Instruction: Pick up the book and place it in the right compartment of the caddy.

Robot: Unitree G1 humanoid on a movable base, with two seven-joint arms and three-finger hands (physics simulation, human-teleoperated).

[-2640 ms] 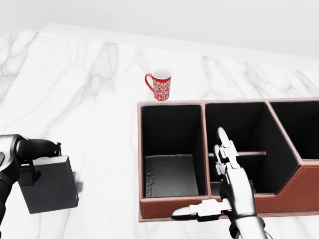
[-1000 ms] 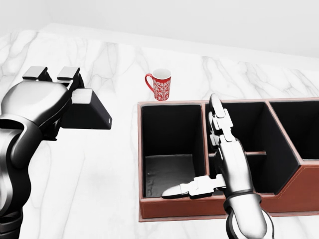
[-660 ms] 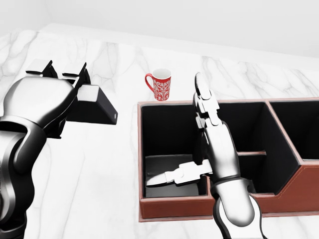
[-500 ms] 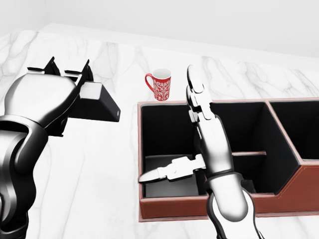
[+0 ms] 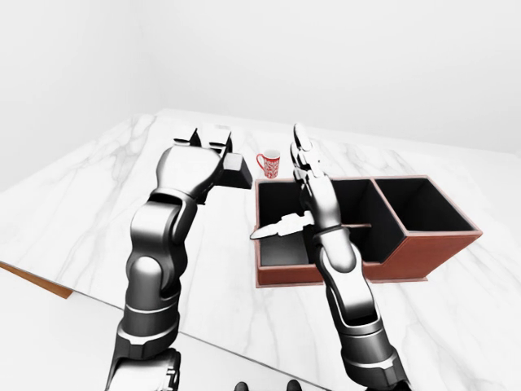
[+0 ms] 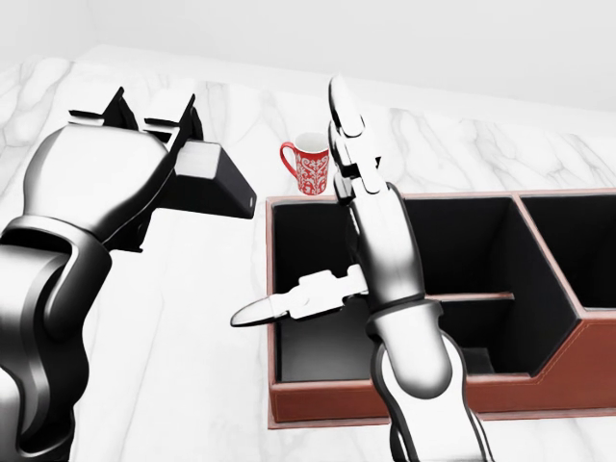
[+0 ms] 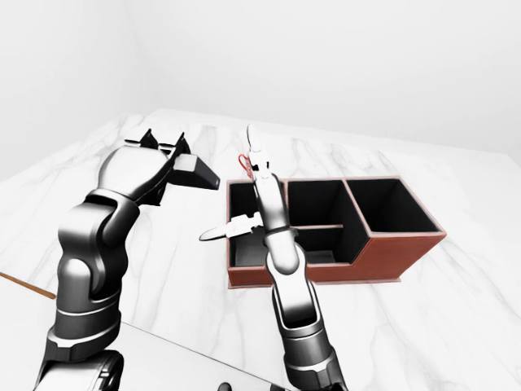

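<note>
My left hand (image 6: 159, 144) is shut on the dark book (image 6: 217, 188) and holds it raised above the marble table, left of the caddy. The caddy (image 6: 558, 385) is a brown box with black compartments; its right compartment (image 6: 577, 250) lies at the head view's right edge. My right hand (image 6: 294, 207) is open, fingers (image 6: 345, 130) pointing up and thumb (image 6: 279, 306) pointing left, raised over the caddy's left compartment (image 6: 318, 269). The book and the right hand are apart.
A red patterned mug (image 6: 308, 166) stands on the table just above the caddy's left corner, next to my right fingers. The marble table (image 5: 89, 212) ends at a brown edge (image 5: 32, 281) at the lower left of the left-eye view.
My left hand lifted the book off the table's lower left and carried it up and right toward the caddy. My right hand rose and moved left over the left compartment.
</note>
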